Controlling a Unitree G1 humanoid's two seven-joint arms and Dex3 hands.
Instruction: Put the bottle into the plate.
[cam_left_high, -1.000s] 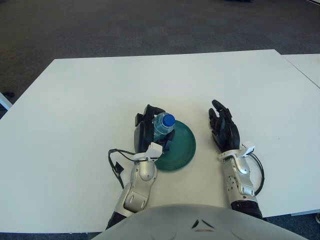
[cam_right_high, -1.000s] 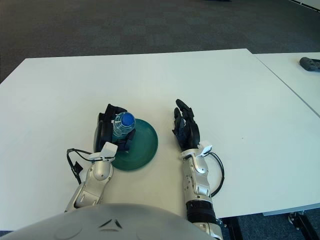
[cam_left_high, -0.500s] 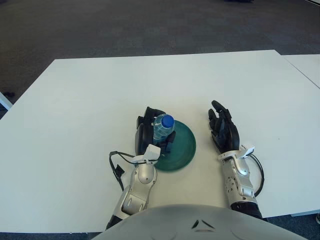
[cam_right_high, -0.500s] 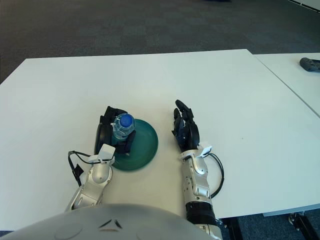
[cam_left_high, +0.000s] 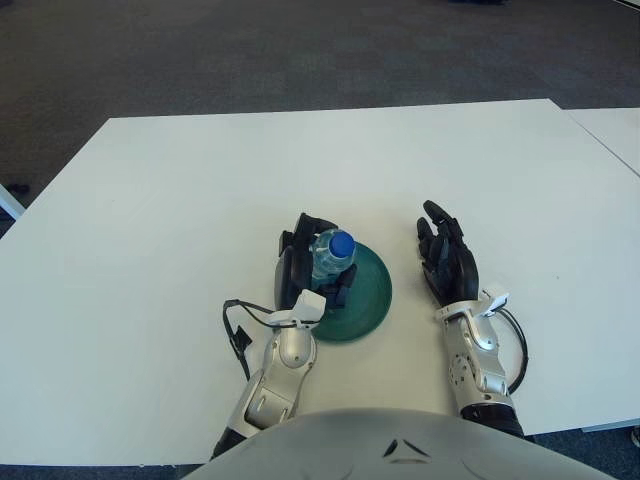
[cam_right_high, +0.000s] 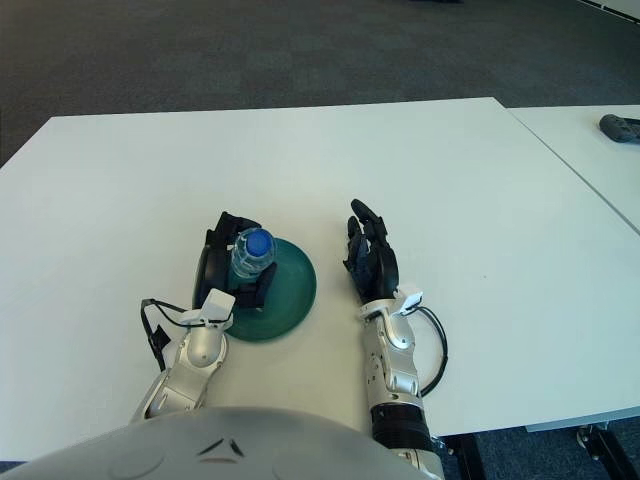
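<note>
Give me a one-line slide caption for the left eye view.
Left hand holds the upright bottle over the green plate; right hand shows right of the plate.

Even, bright overhead light fills both views; the white table (cam_left_high: 180, 200) shows only faint, soft shadows, no glare, and focus is crisp throughout.

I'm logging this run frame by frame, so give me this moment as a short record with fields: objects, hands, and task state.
bottle: clear water bottle with blue cap, upright, over the left part of the plate
plate: dark green plate on the white table
left robot hand: left robot hand, fingers wrapped around the bottle
right robot hand: right robot hand, idle, right of the plate, fingers extended, holding nothing
task state: bottle at the plate, not yet released
</note>
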